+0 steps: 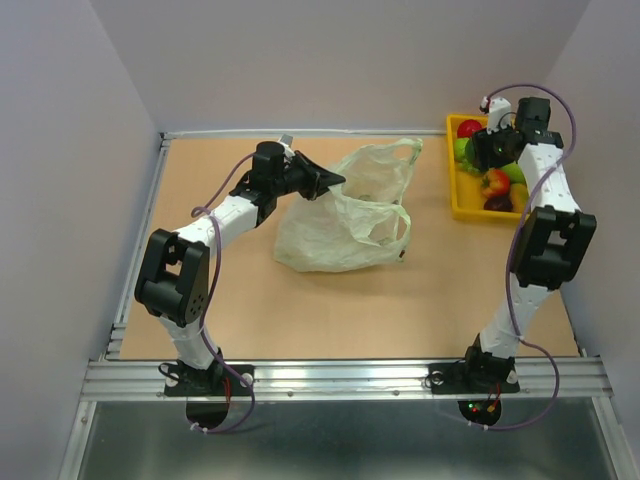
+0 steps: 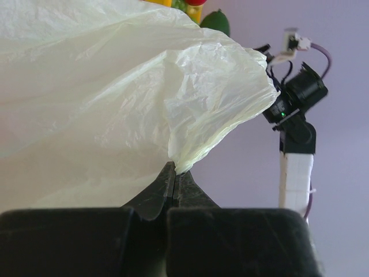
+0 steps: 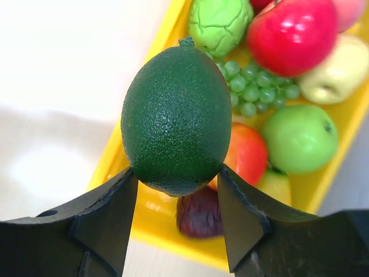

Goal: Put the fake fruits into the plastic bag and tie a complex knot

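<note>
The pale-green plastic bag (image 1: 345, 215) lies crumpled in the middle of the table. My left gripper (image 1: 335, 182) is shut on the bag's edge; in the left wrist view its jaws (image 2: 174, 172) pinch a fold of the bag (image 2: 86, 98) and hold it up. My right gripper (image 3: 177, 179) is shut on a dark green oval fruit (image 3: 176, 118) and holds it above the yellow tray (image 3: 144, 213). From the top view that gripper (image 1: 488, 150) hangs over the tray (image 1: 456, 195). Red, green and yellow fruits and tiny green grapes (image 3: 253, 86) lie in the tray.
The tray stands at the far right by the right wall. A dark purple fruit (image 3: 202, 213) lies at its near end. The right arm (image 2: 297, 98) and the held green fruit (image 2: 216, 22) show beyond the bag in the left wrist view.
</note>
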Motion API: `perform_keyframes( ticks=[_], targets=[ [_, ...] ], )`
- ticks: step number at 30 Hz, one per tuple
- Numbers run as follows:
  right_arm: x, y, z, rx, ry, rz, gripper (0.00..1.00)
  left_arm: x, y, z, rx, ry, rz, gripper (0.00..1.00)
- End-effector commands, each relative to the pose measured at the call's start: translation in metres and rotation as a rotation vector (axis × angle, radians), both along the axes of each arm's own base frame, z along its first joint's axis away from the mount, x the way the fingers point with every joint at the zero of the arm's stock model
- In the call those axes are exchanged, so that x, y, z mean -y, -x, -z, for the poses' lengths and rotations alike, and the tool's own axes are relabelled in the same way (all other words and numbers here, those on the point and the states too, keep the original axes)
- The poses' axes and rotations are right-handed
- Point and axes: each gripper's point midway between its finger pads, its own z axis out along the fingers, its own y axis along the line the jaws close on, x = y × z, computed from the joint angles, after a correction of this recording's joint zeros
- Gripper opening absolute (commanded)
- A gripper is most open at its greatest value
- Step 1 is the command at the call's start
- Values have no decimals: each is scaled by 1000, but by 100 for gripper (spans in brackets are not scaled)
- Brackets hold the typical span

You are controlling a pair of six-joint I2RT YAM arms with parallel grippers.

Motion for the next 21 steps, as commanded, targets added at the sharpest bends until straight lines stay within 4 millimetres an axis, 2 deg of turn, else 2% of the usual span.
perform_keyframes(
  ticks=[1, 3, 4, 5, 6, 8, 9, 12, 13, 15, 18, 19, 21],
  targets=[
    [-13, 27, -41, 56, -49, -19, 47, -3, 0, -33, 102, 31, 6, 0],
    [-26, 49, -56, 64, -85, -43, 47, -3, 0, -34, 103, 32, 6, 0],
    [-40, 62, -58, 40, -143, -72, 47, -3, 0, -34, 99, 34, 6, 0],
    [-51, 77, -72, 55, -174, -97, 47, -3, 0, -33, 97, 33, 8, 0],
    [-71, 92, -76, 28, -253, -154, 47, -3, 0, -33, 96, 33, 9, 0],
    [-90, 111, -86, 17, -314, -202, 47, -2, 0, -31, 90, 35, 12, 0],
    [-106, 122, -99, 31, -357, -251, 47, -2, 0, -32, 90, 36, 11, 0],
    [-141, 143, -96, -19, -409, -325, 47, -2, 0, -30, 88, 36, 11, 0],
    [-163, 151, -95, -36, -421, -375, 47, -2, -1, -29, 85, 36, 12, 0],
    [-193, 163, -88, -79, -443, -444, 47, -2, -1, -32, 94, 37, 13, 0],
    [-234, 167, -84, -106, -469, -517, 44, -2, -1, -32, 92, 38, 11, 0],
    [-241, 155, -81, -104, -484, -489, 46, -2, -1, -30, 92, 37, 10, 0],
    [-238, 140, -76, -102, -456, -428, 55, -2, -1, -29, 94, 33, 11, 0]
  ],
)
